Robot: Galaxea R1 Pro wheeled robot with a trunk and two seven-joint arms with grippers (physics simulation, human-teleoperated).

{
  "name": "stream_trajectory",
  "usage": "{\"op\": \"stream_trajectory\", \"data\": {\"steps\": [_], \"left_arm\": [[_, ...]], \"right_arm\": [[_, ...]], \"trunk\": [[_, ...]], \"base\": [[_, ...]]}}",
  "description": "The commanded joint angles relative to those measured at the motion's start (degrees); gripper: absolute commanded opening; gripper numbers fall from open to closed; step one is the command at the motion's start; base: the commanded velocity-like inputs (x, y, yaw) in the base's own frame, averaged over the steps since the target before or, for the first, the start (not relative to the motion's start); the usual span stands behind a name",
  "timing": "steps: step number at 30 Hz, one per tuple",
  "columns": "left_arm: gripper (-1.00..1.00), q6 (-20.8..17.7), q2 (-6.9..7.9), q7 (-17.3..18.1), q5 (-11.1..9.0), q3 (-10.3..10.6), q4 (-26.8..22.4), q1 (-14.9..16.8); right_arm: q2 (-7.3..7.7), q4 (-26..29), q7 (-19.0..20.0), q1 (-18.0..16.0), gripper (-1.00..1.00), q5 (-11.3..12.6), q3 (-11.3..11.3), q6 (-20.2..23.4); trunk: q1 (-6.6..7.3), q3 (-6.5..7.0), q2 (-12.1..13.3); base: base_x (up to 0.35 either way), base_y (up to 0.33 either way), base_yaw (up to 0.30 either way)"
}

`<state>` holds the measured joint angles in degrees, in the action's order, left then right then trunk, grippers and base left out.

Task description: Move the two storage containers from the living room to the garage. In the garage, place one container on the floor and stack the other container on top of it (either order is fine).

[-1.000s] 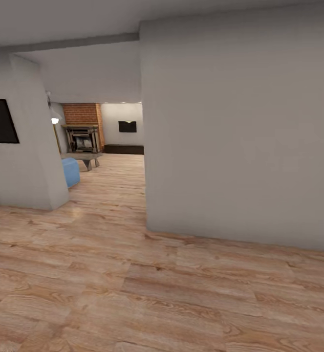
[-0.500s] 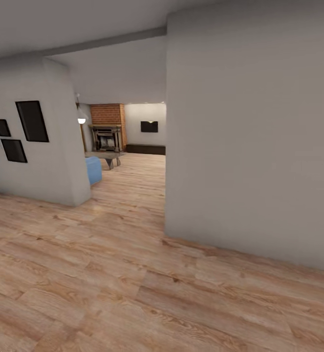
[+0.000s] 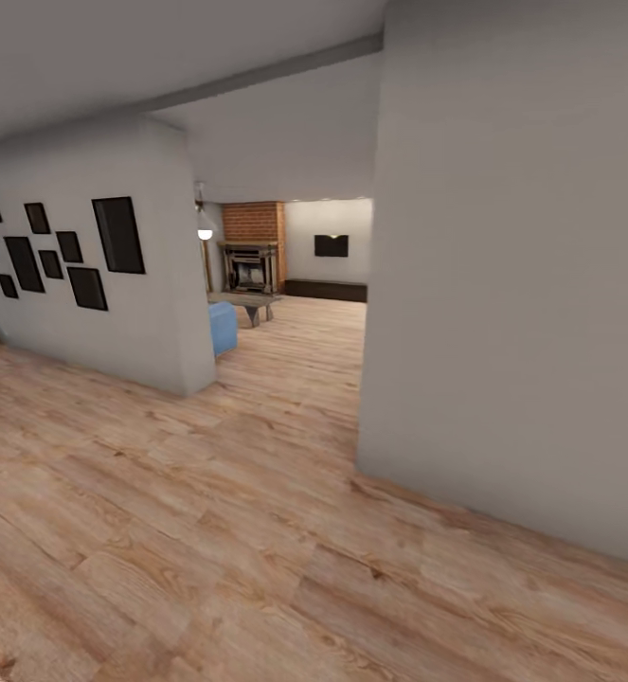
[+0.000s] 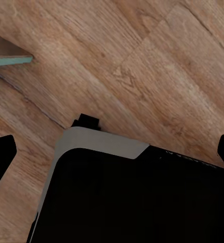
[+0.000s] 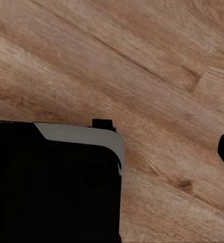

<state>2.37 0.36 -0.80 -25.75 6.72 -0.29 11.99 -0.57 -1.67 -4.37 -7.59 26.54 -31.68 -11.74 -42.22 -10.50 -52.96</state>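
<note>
Both grippers hang over wood-plank floor (image 3: 209, 530) with fingertips spread apart and empty, a grey wall (image 3: 512, 284) rises beyond, and past its corner the living room (image 3: 285, 275) shows its brick fireplace (image 3: 252, 248).

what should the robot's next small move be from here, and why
Probably drive forward through the opening between the picture wall and the big grey wall, toward the living room. The brick fireplace and blue sofa lie beyond it, and no orange-red container shows yet. Both wrist views look down at wood-plank floor, with nothing between the fingertips.
</note>
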Motion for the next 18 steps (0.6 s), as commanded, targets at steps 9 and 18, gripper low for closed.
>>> {"op": "stream_trajectory", "data": {"steps": [9, 18], "left_arm": [[1.00, 0.26, -0.01, -0.08, -0.44, 0.49, 0.03, 0.04], [1.00, 0.19, -0.01, -0.08, -0.44, 0.49, 0.03, 0.05]], "right_arm": [[-0.05, -0.18, 0.12, -0.08, 1.00, 0.44, -0.48, -0.31], [0.03, -0.18, 0.21, -0.08, 1.00, 0.37, -0.50, -0.31]], "trunk": [[-0.04, -0.08, -0.05], [-0.04, -0.08, -0.05]], "base": [[0.326, 0.000, 0.273], [0.326, 0.000, 0.134]]}}
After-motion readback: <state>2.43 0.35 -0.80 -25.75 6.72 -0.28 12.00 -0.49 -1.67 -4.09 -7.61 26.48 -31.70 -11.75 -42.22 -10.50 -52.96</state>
